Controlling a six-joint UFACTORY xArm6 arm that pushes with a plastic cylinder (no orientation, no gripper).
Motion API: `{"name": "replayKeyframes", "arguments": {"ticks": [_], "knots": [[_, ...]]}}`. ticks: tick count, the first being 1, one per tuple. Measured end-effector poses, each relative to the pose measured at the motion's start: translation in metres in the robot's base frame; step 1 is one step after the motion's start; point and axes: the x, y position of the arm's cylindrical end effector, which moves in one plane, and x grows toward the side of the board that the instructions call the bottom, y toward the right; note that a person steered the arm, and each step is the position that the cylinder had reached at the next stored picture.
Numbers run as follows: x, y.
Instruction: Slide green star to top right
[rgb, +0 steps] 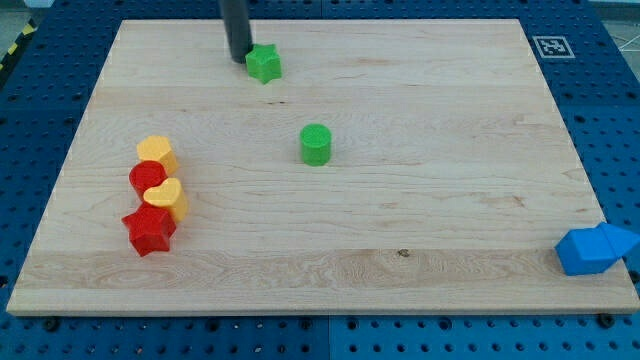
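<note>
Surface: a pale wooden board (420, 215) lying on a blue perforated bench; the green star serves as landmark for every place below.
Green star: (264, 64) lies near the view's top edge of the surface, left of the middle, well apart from the top right corner.
End effector: a straight dark rod with no jaws to open or close, so it has hold of nothing.
My tip: (239, 58) sits just beside the green star on the view's left, touching it or nearly so; I cannot tell which.
Green cylinder: (315, 144) stands below the green star and a little to the view's right, apart from it.
Yellow and red cluster: far below and to the view's left of the green star; a yellow block (157, 152) at the top, a red block (146, 178) touching it, then a yellow heart (165, 197), and a red star (148, 230) lowest, all packed together.
Blue blocks: two blue pieces (595, 249) pressed together far to the view's right and well below the green star, at the surface's bottom right corner, partly over the edge.
Marker: a black-and-white tag (552, 46) far right of the green star, just off the surface's top right corner.
</note>
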Motion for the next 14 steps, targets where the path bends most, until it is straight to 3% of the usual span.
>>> {"name": "replayKeyframes", "arguments": {"ticks": [1,3,6,8,9,10,14], "knots": [[0.007,0.032],[0.019,-0.022],[0.037,0.076],[0.072,0.055],[0.084,0.089],[0.084,0.112],[0.069,0.107]]}}
